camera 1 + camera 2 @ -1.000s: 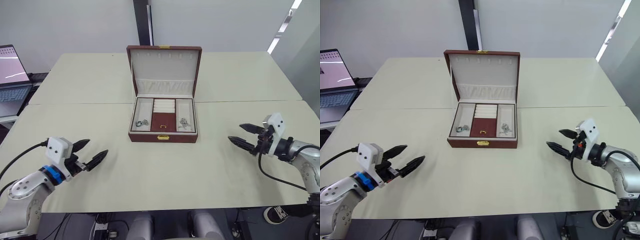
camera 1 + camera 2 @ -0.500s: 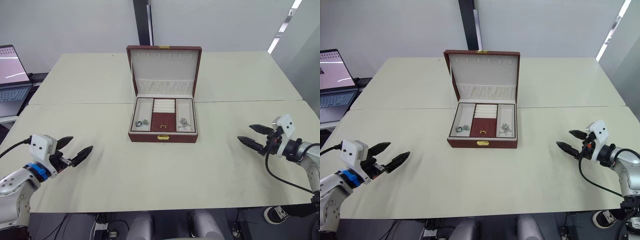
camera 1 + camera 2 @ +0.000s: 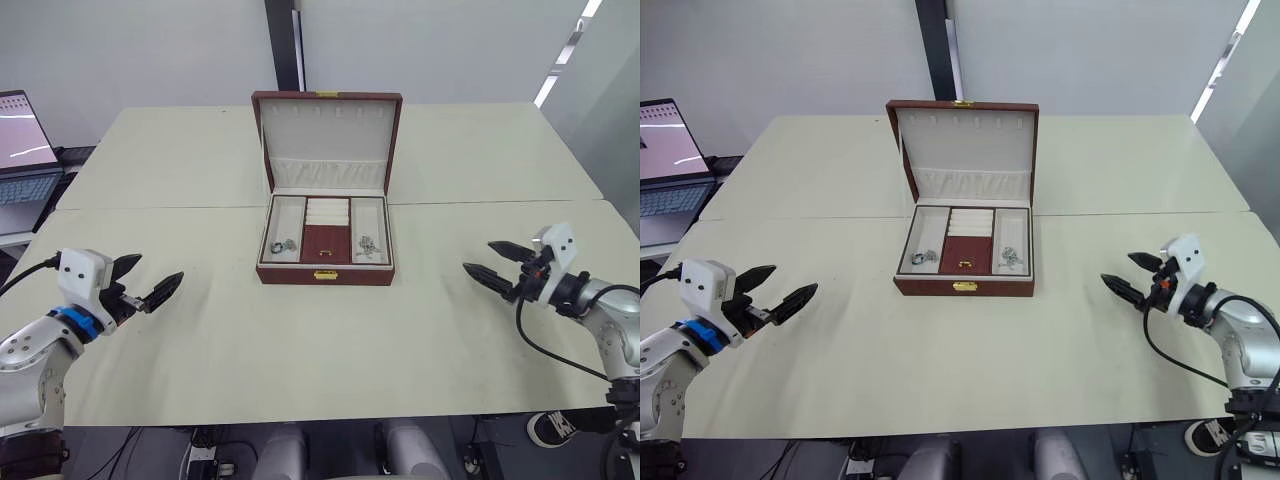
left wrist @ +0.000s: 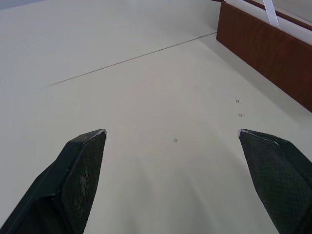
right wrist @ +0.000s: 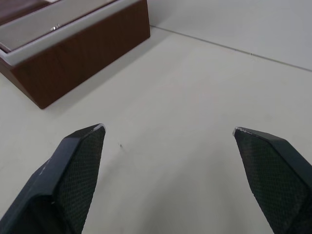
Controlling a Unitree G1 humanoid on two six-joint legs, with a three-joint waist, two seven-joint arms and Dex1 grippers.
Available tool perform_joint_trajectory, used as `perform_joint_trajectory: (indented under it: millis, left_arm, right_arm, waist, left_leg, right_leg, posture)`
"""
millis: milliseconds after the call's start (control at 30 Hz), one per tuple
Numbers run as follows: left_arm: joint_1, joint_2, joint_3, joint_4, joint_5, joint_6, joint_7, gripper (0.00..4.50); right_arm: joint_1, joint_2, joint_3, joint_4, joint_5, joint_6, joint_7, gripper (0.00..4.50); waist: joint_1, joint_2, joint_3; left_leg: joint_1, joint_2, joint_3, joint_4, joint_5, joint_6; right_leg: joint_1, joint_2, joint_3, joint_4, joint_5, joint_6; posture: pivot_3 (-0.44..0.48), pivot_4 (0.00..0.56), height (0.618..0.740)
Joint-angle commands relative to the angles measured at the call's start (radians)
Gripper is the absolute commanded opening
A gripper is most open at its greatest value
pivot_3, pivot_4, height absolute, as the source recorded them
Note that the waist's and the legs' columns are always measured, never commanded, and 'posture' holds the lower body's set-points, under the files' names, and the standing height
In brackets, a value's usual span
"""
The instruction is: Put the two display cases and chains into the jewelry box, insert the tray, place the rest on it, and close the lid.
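Fingers of the left gripper [image 3: 147,279] are spread wide apart and nothing is held between them; the gripper is poised low over the table [image 3: 330,340], well to the left of the jewelry box [image 3: 326,274]. In the left wrist view only bare tabletop is seen between the two black fingers [image 4: 80,170], with one brown side wall of the box at the edge. The right gripper [image 3: 1130,276] is likewise released and empty, its tips aimed toward the box from well off to the right; through the right wrist view a corner of the box is seen beyond its fingers [image 5: 78,168].

Near the middle of the table the jewelry box is stood with the lid [image 3: 327,135] raised upright on its hinge, the cream lining and gathered pocket facing forward. The tray [image 3: 327,243] is seated in the box, its brown middle section and small gold handle showing. Small silvery items [image 3: 283,244] are lying in the left cream section and more [image 3: 366,243] in the right one. The two display cases cannot be made out; they are presumably hidden under the tray.

As judged from this layout, loading appears finished and the tray is inserted with the remaining pieces placed on it. No loose items are seen on the table. Closing the lid is what is left, and neither gripper is close to it yet.
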Motion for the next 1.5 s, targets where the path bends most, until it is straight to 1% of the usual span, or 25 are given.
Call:
perform_joint_trajectory:
  millis: [33,100,133,200,267,367,400,433,500,533,733,933,1067,1233,1500]
  left_arm:
    - [-0.061,-0.016,-0.041,0.019,0.029,-0.007,0.019,4.32]
    - [-0.111,-0.030,-0.065,0.049,0.048,-0.012,0.037,3.96]
    - [-0.138,-0.042,-0.082,0.062,0.056,-0.010,0.043,3.59]
    - [-0.189,-0.068,-0.121,0.093,0.072,-0.007,0.046,2.97]
    - [-0.239,-0.096,-0.160,0.133,0.098,-0.016,0.056,2.35]
    - [-0.270,-0.110,-0.178,0.166,0.117,-0.026,0.063,1.44]
    - [-0.307,-0.133,-0.200,0.194,0.127,-0.029,0.067,1.04]
    - [-0.335,-0.150,-0.216,0.215,0.135,-0.031,0.071,0.81]
    - [-0.391,-0.206,-0.261,0.241,0.154,-0.027,0.082,0.15]
    - [-0.402,-0.222,-0.271,0.244,0.158,-0.025,0.082,0.00]
    - [-0.440,-0.290,-0.316,0.257,0.167,-0.029,0.071,0.00]
    - [-0.448,-0.296,-0.329,0.261,0.168,-0.018,0.043,0.00]
    - [-0.429,-0.290,-0.331,0.235,0.152,0.005,0.008,0.00]
    - [-0.349,-0.264,-0.340,0.108,0.102,0.085,-0.066,0.00]
    - [-0.187,-0.221,-0.341,-0.133,0.048,0.212,-0.093,0.00]
  right_arm:
    - [-0.054,0.046,0.046,-0.046,-0.014,0.008,-0.036,4.08]
    - [-0.081,0.072,0.084,-0.038,-0.040,0.001,-0.046,3.64]
    - [-0.103,0.090,0.104,-0.025,-0.055,-0.003,-0.057,3.21]
    - [-0.153,0.126,0.139,0.015,-0.085,-0.012,-0.081,2.52]
    - [-0.206,0.161,0.163,0.073,-0.120,-0.030,-0.108,1.99]
    - [-0.236,0.179,0.174,0.118,-0.147,-0.050,-0.122,1.28]
    - [-0.267,0.194,0.192,0.164,-0.177,-0.069,-0.145,0.95]
    - [-0.290,0.206,0.205,0.199,-0.200,-0.085,-0.161,0.77]
    - [-0.334,0.239,0.230,0.256,-0.230,-0.113,-0.177,0.28]
    - [-0.344,0.249,0.235,0.269,-0.237,-0.122,-0.177,0.04]
    - [-0.368,0.291,0.245,0.284,-0.241,-0.136,-0.162,0.01]
    - [-0.347,0.309,0.261,0.238,-0.225,-0.105,-0.123,0.01]
    - [-0.320,0.307,0.269,0.190,-0.209,-0.074,-0.090,0.01]
    - [-0.255,0.291,0.274,0.065,-0.162,0.010,-0.025,0.01]
    - [-0.137,0.258,0.273,-0.123,-0.111,0.116,-0.011,0.01]
  waist:
    - [0.001,0.000,0.000]
    - [0.002,0.000,0.000]
    - [0.002,0.000,0.000]
    - [0.002,0.000,0.000]
    - [0.002,0.000,0.000]
    - [0.002,0.000,0.000]
    - [0.002,0.000,0.000]
    - [0.002,0.000,0.000]
    - [0.002,0.000,0.000]
    - [0.002,0.000,0.000]
    - [-0.004,0.000,0.000]
    - [-0.004,0.000,0.000]
    - [-0.004,0.000,0.000]
    - [-0.008,0.000,0.000]
    - [-0.008,0.000,0.000]
  left_leg:
    - [0.000,0.000,0.000,0.000,0.000,0.000]
    - [0.000,0.000,0.000,0.000,0.000,0.000]
    - [-0.001,0.000,0.000,0.000,0.000,0.000]
    - [-0.001,-0.001,0.000,0.000,0.000,0.000]
    - [-0.001,-0.002,0.000,0.001,0.000,0.000]
    - [-0.002,-0.002,0.000,0.001,0.000,0.000]
    - [-0.002,-0.001,0.000,0.001,0.000,0.000]
    - [-0.002,-0.001,0.000,0.001,0.000,0.000]
    - [-0.003,-0.002,-0.001,0.001,0.000,0.000]
    - [-0.003,-0.002,0.000,0.002,0.000,0.000]
    - [-0.003,-0.002,0.000,0.001,0.002,-0.003]
    - [-0.003,-0.002,0.000,0.002,0.000,-0.001]
    - [-0.003,-0.002,0.000,0.002,0.001,-0.001]
    - [-0.003,-0.002,0.000,0.001,0.000,-0.001]
    - [-0.003,-0.002,-0.001,0.001,0.000,0.000]
  right_leg:
    - [0.000,0.000,0.000,0.000,0.000,0.000]
    - [0.000,0.000,0.000,0.000,0.000,0.000]
    - [-0.001,0.000,-0.001,0.000,0.000,0.000]
    - [-0.001,-0.001,0.000,0.000,0.000,0.000]
    - [-0.001,-0.001,0.000,0.000,0.000,0.000]
    - [-0.001,-0.001,-0.001,0.000,0.000,0.000]
    - [-0.002,-0.001,-0.001,0.000,0.000,0.000]
    - [-0.002,-0.001,-0.001,0.000,0.000,0.000]
    - [-0.003,-0.001,-0.001,0.000,0.000,0.000]
    - [-0.002,-0.001,-0.001,0.001,0.000,0.000]
    - [-0.004,-0.002,-0.001,0.000,0.001,0.001]
    - [-0.003,-0.002,-0.001,0.001,0.001,0.001]
    - [-0.003,-0.002,-0.002,0.001,0.001,0.001]
    - [-0.003,-0.003,-0.001,0.000,0.001,0.001]
    - [-0.003,-0.003,-0.001,0.000,0.001,0.001]
  posture:
    - [0.000,0.150,0.740]
    - [0.000,0.150,0.740]
    - [0.000,0.150,0.740]
    - [0.000,0.150,0.740]
    - [0.000,0.150,0.740]
    - [0.000,0.150,0.740]
    - [0.000,0.150,0.740]
    - [0.000,0.150,0.740]
    - [0.000,0.150,0.740]
    - [0.000,0.150,0.740]
    - [0.000,0.150,0.740]
    - [0.000,0.150,0.740]
    - [0.000,0.150,0.740]
    - [0.000,0.150,0.740]
    - [0.000,0.150,0.740]
